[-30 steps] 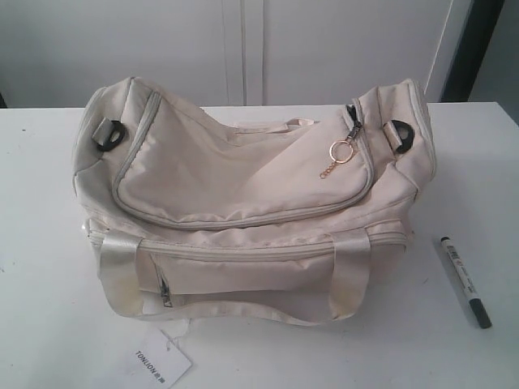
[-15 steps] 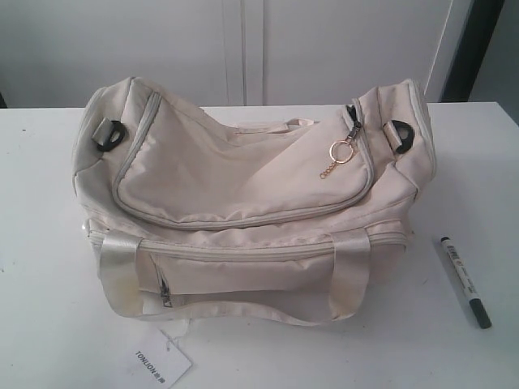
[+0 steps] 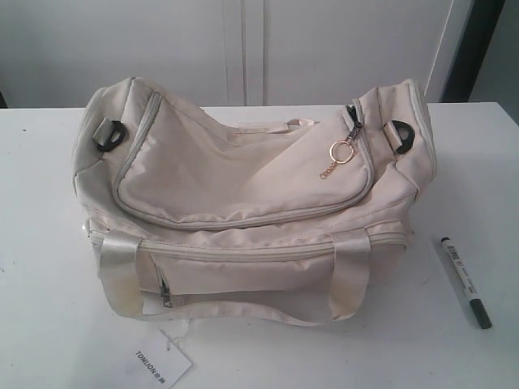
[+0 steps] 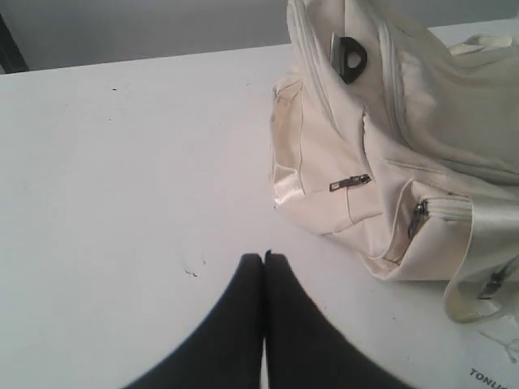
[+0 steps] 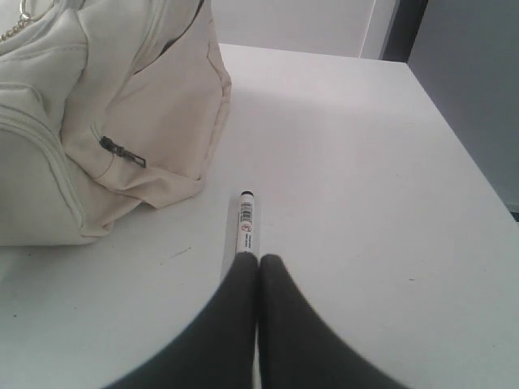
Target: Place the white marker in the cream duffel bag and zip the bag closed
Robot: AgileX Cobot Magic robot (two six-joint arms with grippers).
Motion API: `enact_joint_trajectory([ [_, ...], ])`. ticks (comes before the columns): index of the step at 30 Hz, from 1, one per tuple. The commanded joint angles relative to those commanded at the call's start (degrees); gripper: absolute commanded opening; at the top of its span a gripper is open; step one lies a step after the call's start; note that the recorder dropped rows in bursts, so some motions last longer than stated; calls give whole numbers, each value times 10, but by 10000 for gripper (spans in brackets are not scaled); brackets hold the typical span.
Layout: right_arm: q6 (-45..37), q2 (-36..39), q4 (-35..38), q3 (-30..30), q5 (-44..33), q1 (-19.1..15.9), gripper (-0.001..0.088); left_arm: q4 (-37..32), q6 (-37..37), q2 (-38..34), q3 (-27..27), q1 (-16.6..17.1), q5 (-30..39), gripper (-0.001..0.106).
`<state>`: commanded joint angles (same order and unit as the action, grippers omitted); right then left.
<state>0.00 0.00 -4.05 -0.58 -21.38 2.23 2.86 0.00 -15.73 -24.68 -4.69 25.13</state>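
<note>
Right claw (image 5: pixel 259 259) first: I am seeing its two dark fingers pressing tip to tip, fully closed and gripping nothing. It is hanging over the table (image 3: pixel 49 324) right at one end of the marker (image 5: pixel 246 229), whose last stretch is disappearing under the fingertips in the wrist view; they are not touching it. Left claw (image 4: pixel 263 258) is likewise closed with its tips meeting and nothing between them, hovering above bare tabletop near one end of the bag (image 4: pixel 389 162) but apart from it. Neither claw is showing in the exterior view. From that view the bag (image 3: pixel 243 203) is sitting in the middle of the table with its handles (image 3: pixel 349 275) drooping down the front, a black end ring (image 3: pixel 109 136) showing at the left end, and a gold ring pull (image 3: pixel 341 152) hanging near the right end of the top zip. I cannot tell whether that zip is fully closed. A white tag (image 3: pixel 162 365) reading TONLION is lying in front of the bag. The marker (image 3: pixel 466 281) is lying flat on the table to the right of the bag, clear of it, with its dark cap pointing toward the near edge.
</note>
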Motion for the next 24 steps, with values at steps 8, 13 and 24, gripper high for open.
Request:
enact_joint_trajectory([
  [8, 0, 0, 0, 0, 0, 0, 0, 1, 0, -48, -2, 0, 21, 0],
  [13, 0, 0, 0, 0, 0, 0, 0, 1, 10, -151, -42, 0, 79, 0],
  [24, 0, 0, 0, 0, 0, 0, 0, 175, 238, -312, -107, 0, 36, 0],
])
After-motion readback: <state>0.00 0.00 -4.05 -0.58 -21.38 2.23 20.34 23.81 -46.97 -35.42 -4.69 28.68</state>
